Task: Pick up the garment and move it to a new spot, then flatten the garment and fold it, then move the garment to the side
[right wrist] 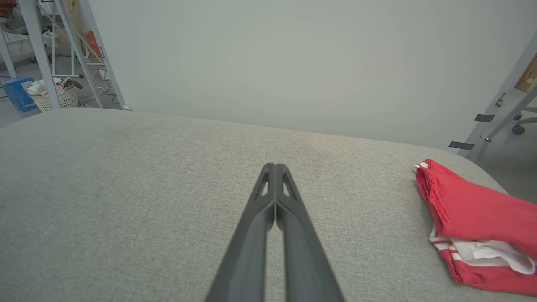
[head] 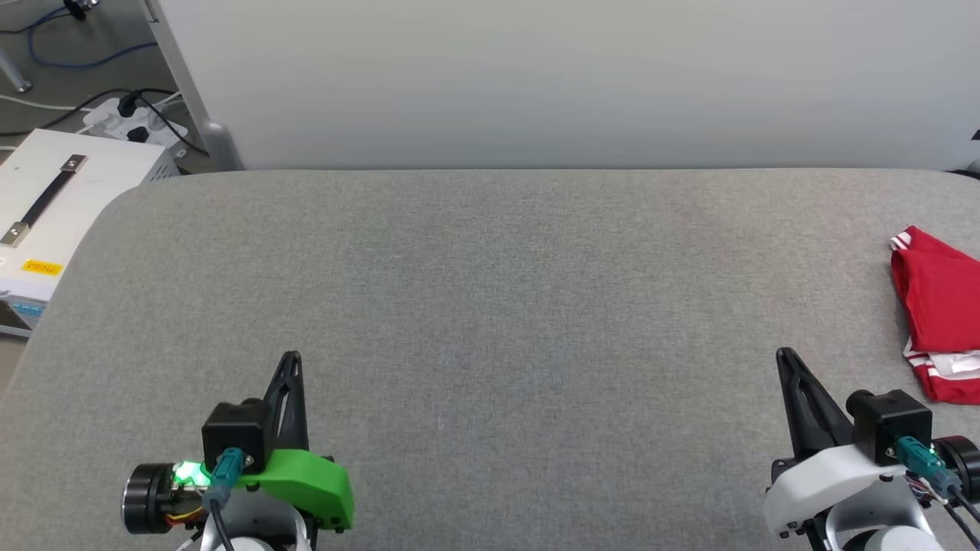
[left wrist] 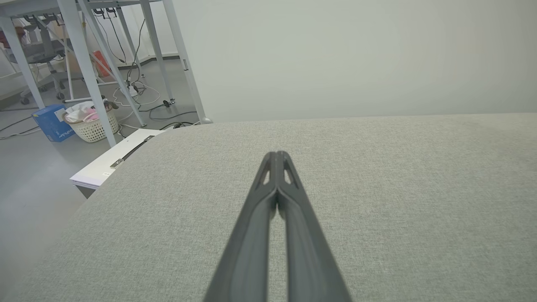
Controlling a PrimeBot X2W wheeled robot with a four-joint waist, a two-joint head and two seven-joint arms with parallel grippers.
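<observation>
**Both grippers shut, garment (head: 938, 306) at the table's right edge**

Head view: I see the left gripper (head: 292, 360) low on the left and the right gripper (head: 785, 357) low on the right, both over the grey fabric tabletop (head: 490, 306). Each pair of dark fingers is pressed together into a single point. The red garment lies folded at the far right edge, well apart from the left gripper and up and to the right of the right one, not touching it. Off the table's left corner sits a white box (head: 69, 191) with a black strap handle.

Left wrist view: the fingers (left wrist: 251, 239) meet at the tips over bare grey cloth. A laundry basket (left wrist: 93, 125) stands on the floor beyond.

Right wrist view: the fingers (right wrist: 251, 243) are closed tip to tip too. The garment rests to their right near the table's rounded corner — red on top, with white fabric and striped trim showing at its near end.
</observation>
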